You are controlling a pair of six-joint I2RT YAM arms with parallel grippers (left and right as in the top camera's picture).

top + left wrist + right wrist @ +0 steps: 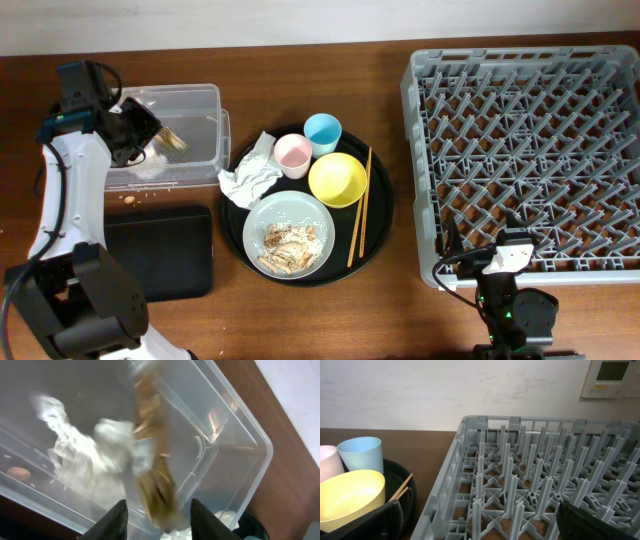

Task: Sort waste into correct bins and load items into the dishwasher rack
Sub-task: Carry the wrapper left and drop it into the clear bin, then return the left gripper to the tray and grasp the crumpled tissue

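My left gripper (150, 130) hangs over the clear box (195, 110), jaws open. A blurred brown wrapper is loose between and beyond the fingertips (120, 515), over a white mass (75, 452) in the box. Food scraps (288, 243) lie on the grey plate (300, 210). A napkin (250, 175), pink cup (292, 153), blue cup (322, 132), yellow bowl (337, 179) and chopsticks (360, 205) share the round tray. My right gripper (480, 515) stands open and empty over the front left corner of the dishwasher rack (530, 150).
The shallow black tray (160, 250) lies in front of the clear box. The round black tray (226, 215) sits between the bins and the rack. A small crumb (130, 200) lies on the wooden table beside the box.
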